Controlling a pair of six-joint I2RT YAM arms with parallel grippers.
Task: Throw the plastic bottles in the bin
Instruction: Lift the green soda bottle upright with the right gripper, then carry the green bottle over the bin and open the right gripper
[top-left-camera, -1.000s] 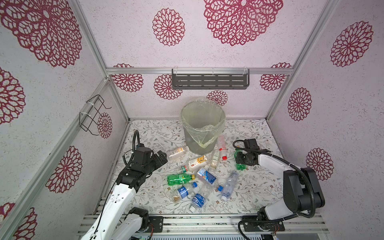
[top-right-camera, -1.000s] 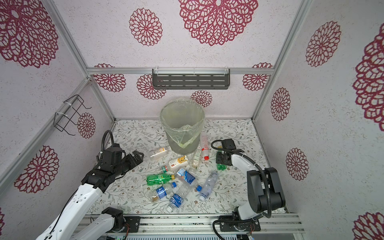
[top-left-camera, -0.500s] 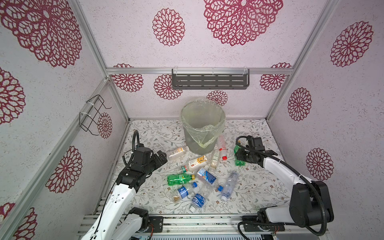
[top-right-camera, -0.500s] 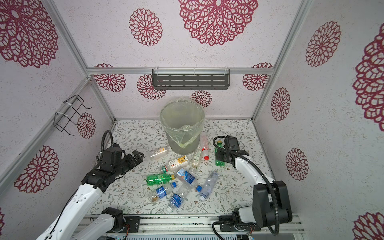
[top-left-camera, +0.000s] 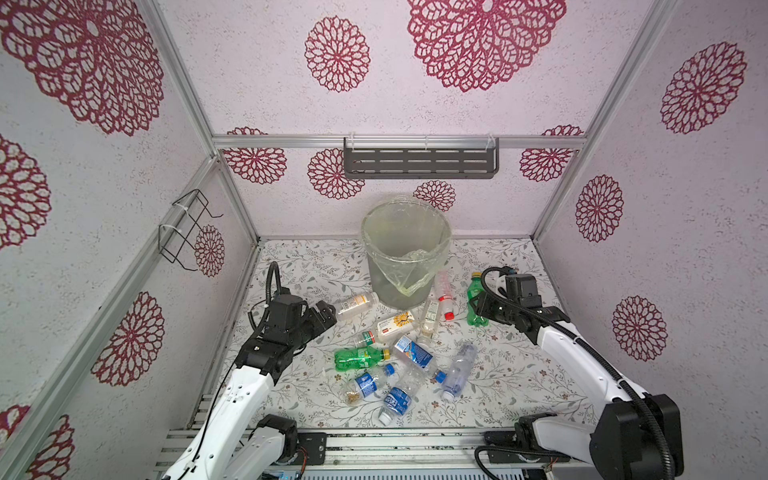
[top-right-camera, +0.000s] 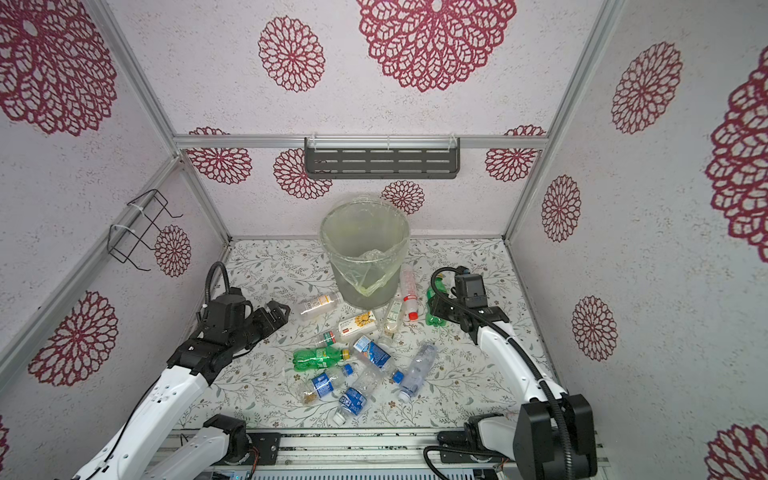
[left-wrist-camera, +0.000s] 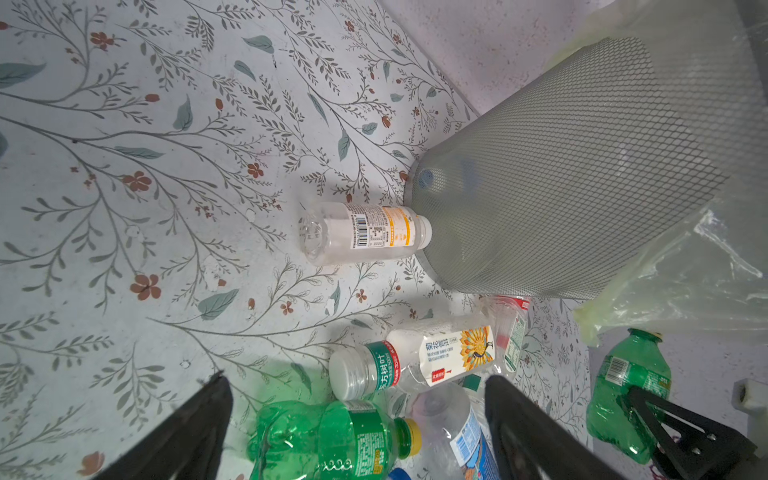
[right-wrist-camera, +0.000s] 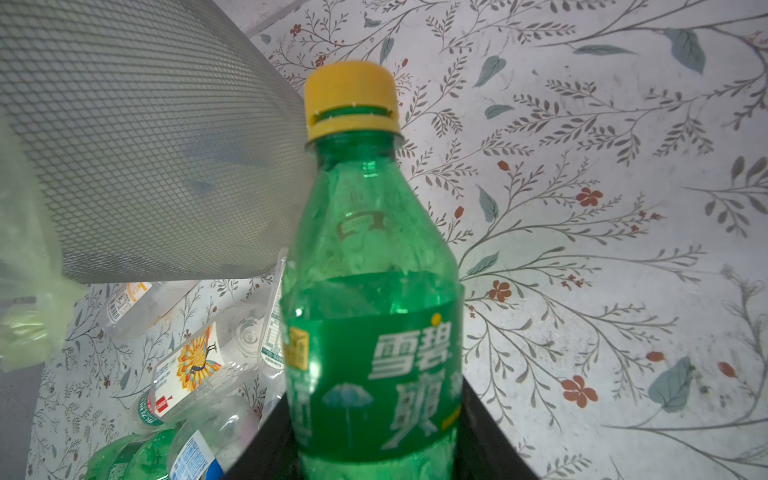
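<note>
The right gripper (top-left-camera: 482, 311) is clamped on a green bottle (right-wrist-camera: 370, 257) with a yellow cap, at four o'clock from the bin (top-left-camera: 384, 282). The left gripper (top-left-camera: 326, 316) hangs wide open at eight o'clock. The other plastic bottles (top-left-camera: 411, 353) lie scattered around six o'clock.

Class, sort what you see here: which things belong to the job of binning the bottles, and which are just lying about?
Belong to the job:
- round translucent grey bin with yellowish liner
- green plastic bottle with yellow cap, held in right gripper
- scattered small plastic bottles lying loose

Just lying about:
- dark grey slotted wall shelf
- black wire rack
- floral table cover
</note>
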